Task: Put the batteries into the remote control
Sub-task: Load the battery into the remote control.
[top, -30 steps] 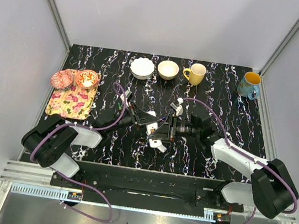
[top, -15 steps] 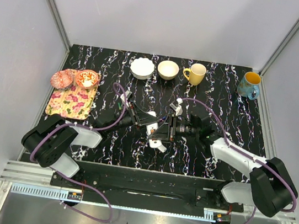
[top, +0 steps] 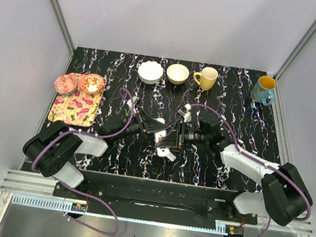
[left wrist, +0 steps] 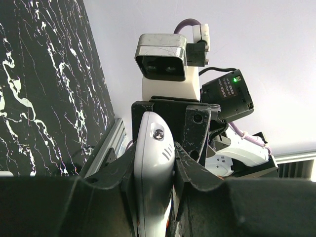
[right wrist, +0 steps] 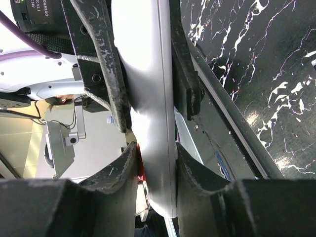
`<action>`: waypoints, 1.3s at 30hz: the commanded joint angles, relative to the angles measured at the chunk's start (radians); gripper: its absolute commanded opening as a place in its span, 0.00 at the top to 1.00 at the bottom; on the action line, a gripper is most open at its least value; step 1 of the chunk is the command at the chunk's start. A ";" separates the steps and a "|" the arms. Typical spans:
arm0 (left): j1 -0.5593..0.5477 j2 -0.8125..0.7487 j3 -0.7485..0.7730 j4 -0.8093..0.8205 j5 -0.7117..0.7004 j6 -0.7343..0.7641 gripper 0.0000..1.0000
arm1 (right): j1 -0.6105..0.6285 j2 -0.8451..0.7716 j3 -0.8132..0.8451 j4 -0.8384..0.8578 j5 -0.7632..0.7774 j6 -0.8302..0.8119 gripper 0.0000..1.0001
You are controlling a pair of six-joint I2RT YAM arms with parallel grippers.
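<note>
Both grippers hold the remote control (top: pixel 163 141), a slim white bar, above the middle of the black marbled table (top: pixel 230 105). In the top view my left gripper (top: pixel 156 131) comes from the left and my right gripper (top: pixel 174 137) from the right. The left wrist view has the remote control (left wrist: pixel 154 148) edge-on, with my left gripper (left wrist: pixel 154 160) shut on its sides. In the right wrist view, my right gripper (right wrist: pixel 152 158) is shut on the remote control (right wrist: pixel 148 98). A thin red sliver (right wrist: pixel 140 168), perhaps one of the batteries, shows against the remote by the left finger.
A white bowl (top: pixel 150 71), a tan bowl (top: pixel 178 73), a yellow mug (top: pixel 206 77) and a blue mug (top: pixel 264 90) line the far edge. A floral tray (top: pixel 76 108) with two small bowls (top: pixel 92 83) sits at the left edge.
The right arm has edged slightly to the left. Both grips on the remote control are unchanged.
</note>
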State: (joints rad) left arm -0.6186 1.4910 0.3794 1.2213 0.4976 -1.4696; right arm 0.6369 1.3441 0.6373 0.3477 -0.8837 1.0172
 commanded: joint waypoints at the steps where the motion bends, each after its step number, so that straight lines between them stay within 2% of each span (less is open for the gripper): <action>1: -0.032 -0.032 0.044 0.422 -0.022 -0.035 1.00 | 0.037 0.032 0.044 -0.001 0.069 -0.011 0.71; 4: -0.036 -0.031 0.044 0.422 -0.025 -0.032 1.00 | 0.044 0.036 0.047 -0.013 0.084 -0.015 0.79; 10: -0.044 -0.032 0.044 0.412 -0.033 -0.024 1.00 | 0.050 0.043 0.064 -0.062 0.117 -0.028 1.00; 21: -0.053 -0.067 0.019 0.357 -0.045 0.025 1.00 | 0.055 0.023 0.104 -0.188 0.170 -0.069 1.00; 22: -0.052 -0.067 0.018 0.360 -0.045 0.026 1.00 | 0.053 0.021 0.110 -0.194 0.172 -0.074 0.88; 23: -0.052 -0.064 0.015 0.363 -0.045 0.026 1.00 | 0.053 0.017 0.114 -0.203 0.167 -0.074 0.80; 26: -0.050 -0.057 0.009 0.376 -0.041 0.025 1.00 | 0.055 -0.005 0.121 -0.220 0.173 -0.077 0.62; 29: -0.050 -0.052 0.003 0.377 -0.042 0.025 1.00 | 0.055 -0.025 0.133 -0.245 0.175 -0.083 0.53; 33: -0.049 -0.046 -0.002 0.376 -0.044 0.026 1.00 | 0.055 -0.043 0.142 -0.262 0.164 -0.088 0.46; 39: -0.040 -0.046 -0.005 0.366 -0.042 0.031 1.00 | 0.052 -0.077 0.153 -0.277 0.155 -0.081 0.41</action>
State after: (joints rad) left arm -0.6605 1.4719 0.3763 1.2369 0.4442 -1.4384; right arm 0.6872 1.3170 0.7406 0.0868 -0.7437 0.9463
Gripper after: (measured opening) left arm 0.298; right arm 0.577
